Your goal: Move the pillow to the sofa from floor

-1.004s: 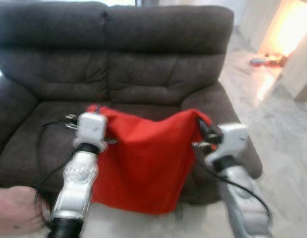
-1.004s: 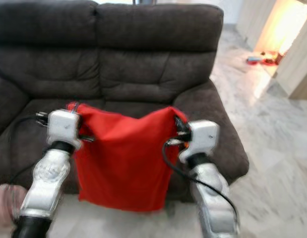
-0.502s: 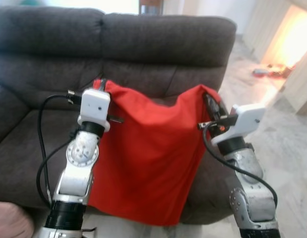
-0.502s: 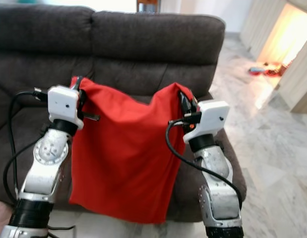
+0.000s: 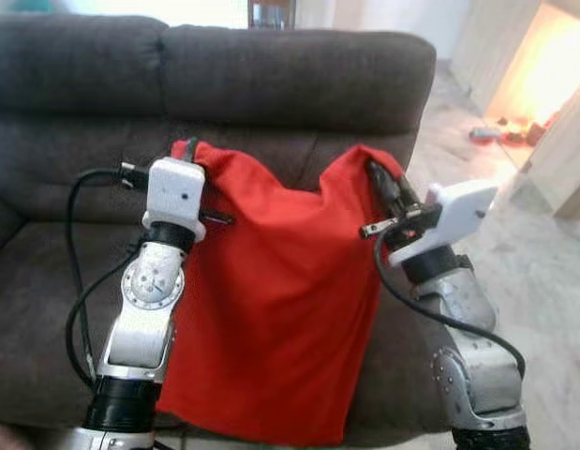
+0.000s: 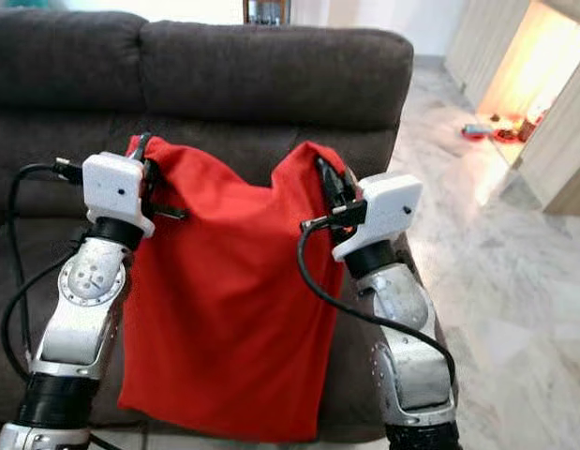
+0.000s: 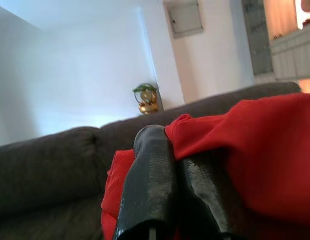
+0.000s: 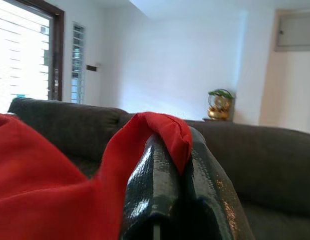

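Observation:
A red pillow hangs flat in the air in front of the dark brown sofa, its lower edge below the seat front. My left gripper is shut on the pillow's upper left corner, and my right gripper is shut on its upper right corner. In the left wrist view the two black fingers pinch red fabric. In the right wrist view a red corner folds over the closed fingers.
The sofa seat lies behind and left of the pillow, its backrest beyond. Pale marble floor runs to the right, with small objects near a bright doorway. A gold ornament stands behind the sofa.
Both grippers have lifted the pillow higher and nearer the backrest, its top corners drawn closer together. The view has shifted, and the pink shape at the lower left has mostly gone out of view.

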### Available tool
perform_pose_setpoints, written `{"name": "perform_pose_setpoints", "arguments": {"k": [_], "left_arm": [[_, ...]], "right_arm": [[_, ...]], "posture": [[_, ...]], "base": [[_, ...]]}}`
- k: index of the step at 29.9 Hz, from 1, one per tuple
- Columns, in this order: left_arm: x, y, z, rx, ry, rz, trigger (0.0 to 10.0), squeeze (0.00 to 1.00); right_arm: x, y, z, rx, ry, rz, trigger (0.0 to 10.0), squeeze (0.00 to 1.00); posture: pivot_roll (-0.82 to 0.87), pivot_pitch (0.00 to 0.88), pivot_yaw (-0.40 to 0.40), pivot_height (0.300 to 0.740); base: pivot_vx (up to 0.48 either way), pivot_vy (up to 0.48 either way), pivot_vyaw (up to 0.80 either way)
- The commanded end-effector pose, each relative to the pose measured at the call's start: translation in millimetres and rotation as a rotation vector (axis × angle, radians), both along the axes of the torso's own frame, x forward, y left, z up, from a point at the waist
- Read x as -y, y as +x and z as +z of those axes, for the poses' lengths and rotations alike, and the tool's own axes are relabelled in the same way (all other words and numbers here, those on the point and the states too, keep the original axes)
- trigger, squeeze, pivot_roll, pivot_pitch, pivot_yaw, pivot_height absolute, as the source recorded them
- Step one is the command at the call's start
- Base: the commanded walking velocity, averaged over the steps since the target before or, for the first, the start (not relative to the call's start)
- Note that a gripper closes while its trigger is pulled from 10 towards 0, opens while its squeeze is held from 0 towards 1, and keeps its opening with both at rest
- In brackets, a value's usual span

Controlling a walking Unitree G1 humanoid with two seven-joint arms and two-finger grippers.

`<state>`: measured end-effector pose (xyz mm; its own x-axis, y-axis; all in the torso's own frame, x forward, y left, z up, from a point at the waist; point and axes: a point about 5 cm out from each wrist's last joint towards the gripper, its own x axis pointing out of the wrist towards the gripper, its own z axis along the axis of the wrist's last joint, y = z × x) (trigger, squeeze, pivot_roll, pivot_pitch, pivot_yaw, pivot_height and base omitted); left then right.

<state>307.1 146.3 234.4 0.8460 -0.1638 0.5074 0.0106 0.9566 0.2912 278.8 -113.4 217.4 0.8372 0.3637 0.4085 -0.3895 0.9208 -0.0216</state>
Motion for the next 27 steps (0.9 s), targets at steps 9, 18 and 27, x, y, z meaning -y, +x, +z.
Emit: {"name": "perform_pose_setpoints", "arguments": {"k": [9,18,27], "left_arm": [[-0.9,-5.1,20,0.089,-0.009,-0.002,10.0,0.00],[11.6,-5.3,-4,-0.016,0.044,-0.095,10.0,0.00],[26.0,-7.6,-36,-0.137,0.142,-0.168,10.0,0.00]], "right_arm": [[-13.3,-8.0,14,0.068,-0.031,0.088,10.0,0.00],[-13.2,-6.5,1,0.008,-0.041,0.096,10.0,0.00],[-18.3,-7.0,-18,-0.063,-0.159,0.130,10.0,0.00]], "posture": [[0.08,0.014,-0.048,0.740],[0.08,0.012,-0.047,0.740],[0.07,0.006,-0.045,0.740]], "base": [[0.352,0.000,0.60],[0.073,0.000,0.00],[0.000,0.000,0.00]]}}
